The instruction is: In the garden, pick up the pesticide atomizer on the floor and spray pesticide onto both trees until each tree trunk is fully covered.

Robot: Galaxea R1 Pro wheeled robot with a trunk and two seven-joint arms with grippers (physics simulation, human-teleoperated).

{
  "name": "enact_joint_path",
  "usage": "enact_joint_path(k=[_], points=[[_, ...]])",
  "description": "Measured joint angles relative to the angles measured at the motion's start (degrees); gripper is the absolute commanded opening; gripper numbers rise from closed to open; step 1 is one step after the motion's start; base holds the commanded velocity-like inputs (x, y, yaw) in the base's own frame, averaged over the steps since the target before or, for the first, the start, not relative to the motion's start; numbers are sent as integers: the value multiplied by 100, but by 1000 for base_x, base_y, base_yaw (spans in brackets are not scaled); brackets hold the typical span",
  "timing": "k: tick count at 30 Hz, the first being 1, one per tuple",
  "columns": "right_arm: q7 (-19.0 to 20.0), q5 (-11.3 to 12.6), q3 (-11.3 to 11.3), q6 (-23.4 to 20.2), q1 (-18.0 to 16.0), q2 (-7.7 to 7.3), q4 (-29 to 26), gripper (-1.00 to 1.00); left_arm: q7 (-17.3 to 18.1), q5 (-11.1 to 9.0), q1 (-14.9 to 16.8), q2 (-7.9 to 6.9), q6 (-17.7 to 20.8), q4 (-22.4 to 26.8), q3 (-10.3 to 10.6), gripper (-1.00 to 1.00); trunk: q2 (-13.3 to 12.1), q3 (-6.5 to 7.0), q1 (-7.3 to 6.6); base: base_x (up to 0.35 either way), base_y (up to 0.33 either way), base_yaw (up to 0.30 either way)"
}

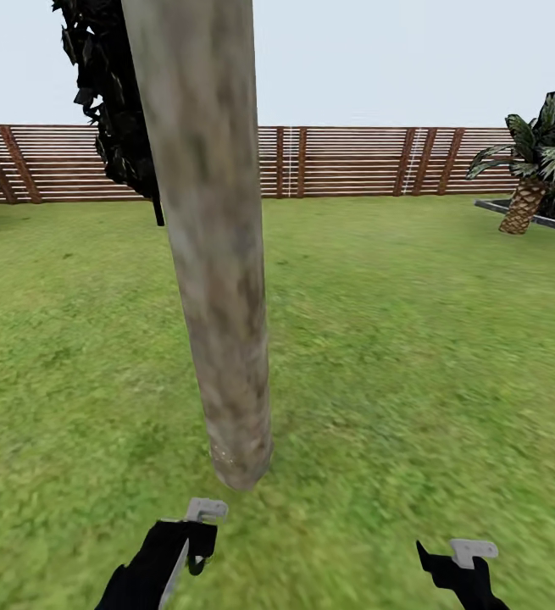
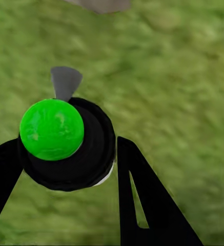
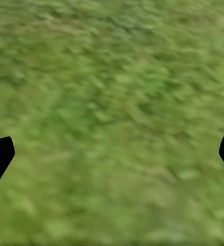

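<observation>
My left end effector (image 2: 65, 154) is clamped round the black pesticide atomizer with its bright green round cap (image 2: 52, 129) and grey nozzle. Straight ahead of it, just beyond on the blurry green grass floor (image 1: 413, 356), rises the upright mottled grey-beige tree trunk (image 1: 218, 280), its long axis vertical. My right end effector (image 3: 112, 148) hangs wide open, empty, farther from the trunk.

left gripper (image 2: 65, 154): fingers apparently clamped on atomizer (image 2: 65, 143) | right gripper (image 3: 112, 154): fingers spread, nothing between
</observation>
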State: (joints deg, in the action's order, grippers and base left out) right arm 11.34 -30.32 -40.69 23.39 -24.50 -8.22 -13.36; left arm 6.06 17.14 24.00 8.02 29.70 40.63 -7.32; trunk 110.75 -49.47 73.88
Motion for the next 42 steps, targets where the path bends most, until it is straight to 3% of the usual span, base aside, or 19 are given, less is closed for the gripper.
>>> enact_joint_path(k=[3, 12, 18, 21, 24, 30, 33, 36, 40, 42], points=[[0, 0, 0, 0, 0, 2, 0, 100, 19, -8, 191, 13, 429, 6, -4, -100, 0, -1, 0, 0, 0, 0], [0, 0, 0, -1, -1, -1, 0, 100, 26, -4, 255, 18, 502, 6, 3, -100, 0, -1, 0, -209, 143, 0], [0, 0, 0, 1, -1, 3, 0, 100, 26, -24, 643, 96, 557, 5, -4, -100, 0, -1, 0, -46, 30, 0], [0, 0, 1, -1, 1, 1, 0, 100, 38, -18, 859, 190, 918, -1, -4, -100, 0, -1, 0, -1, 1, 0], [0, 0, 1, -1, 1, 0, 0, 100, 53, -16, 945, 198, 1013, -2, -2, -100, 0, -1, 0, 0, 0, 0], [0, 0, 0, 0, -1, 4, 0, 100, 74, -7, 965, 193, 1046, 1, 377, -100, 0, -1, 0, 0, 0, 0], [0, 0, 1, 0, 0, 4, 0, 100, 77, 27, 977, 76, 1052, 6, 400, -100, 0, -1, 0, 0, 0, 0], [0, 0, 5, -1, 1, 5, 0, 100, 194, 27, 1043, -311, 1053, 7, 390, -100, 0, -1, 0, 0, 0, 0], [0, -4, 6, 0, 0, 5, 1, 100, 784, -13, 1040, -489, 1033, 34, 402, -100, 0, -1, 0, 0, 0, 0], [0, -7, 7, 1, 0, 5, 5, 100, 908, 2, 1002, -471, 996, 35, 433, -100, 0, -1, 0, 0, 0, 0]])
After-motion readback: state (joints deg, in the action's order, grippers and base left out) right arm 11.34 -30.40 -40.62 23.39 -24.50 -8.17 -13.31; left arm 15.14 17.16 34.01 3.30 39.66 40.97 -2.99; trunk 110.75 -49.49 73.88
